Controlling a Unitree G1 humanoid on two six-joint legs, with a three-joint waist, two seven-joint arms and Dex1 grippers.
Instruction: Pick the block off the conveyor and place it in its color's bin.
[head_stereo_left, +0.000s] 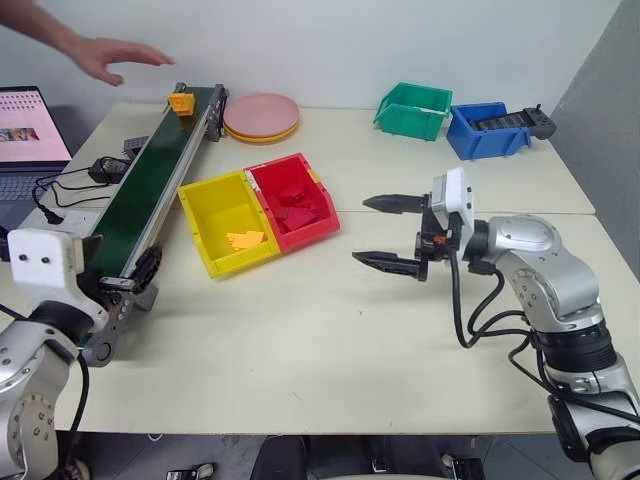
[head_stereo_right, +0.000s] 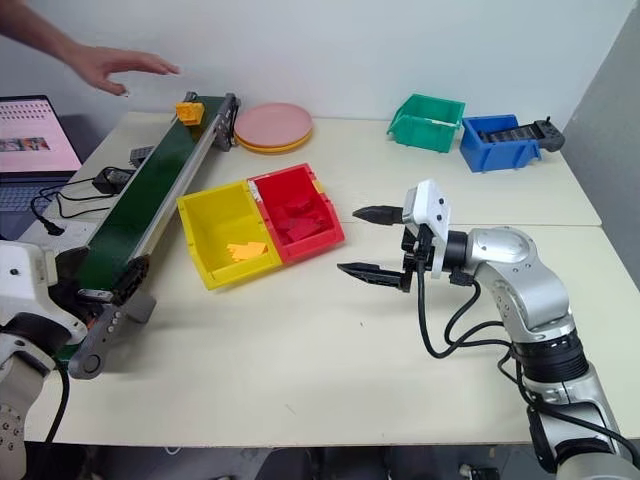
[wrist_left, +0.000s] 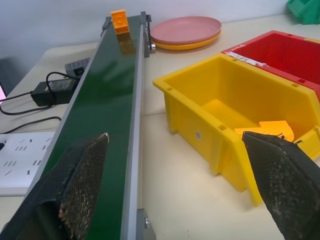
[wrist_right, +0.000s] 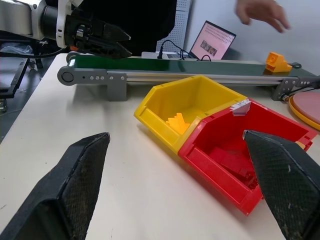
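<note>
Up top, notched orange block (head_stereo_left: 181, 101) on smooth green conveyor (head_stereo_left: 150, 180), glossy yellow bin (head_stereo_left: 222, 222), both claws released.

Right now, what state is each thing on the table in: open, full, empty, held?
Block: loose on the belt's far end.
Conveyor: carrying the block.
Yellow bin: holds a few orange pieces.
Red bin: holds red blocks.
Left pincer: open, empty.
Right pincer: open, empty.
Plates: stacked.

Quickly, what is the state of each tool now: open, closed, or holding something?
Left tool: open, holding nothing.
Right tool: open, holding nothing.
</note>
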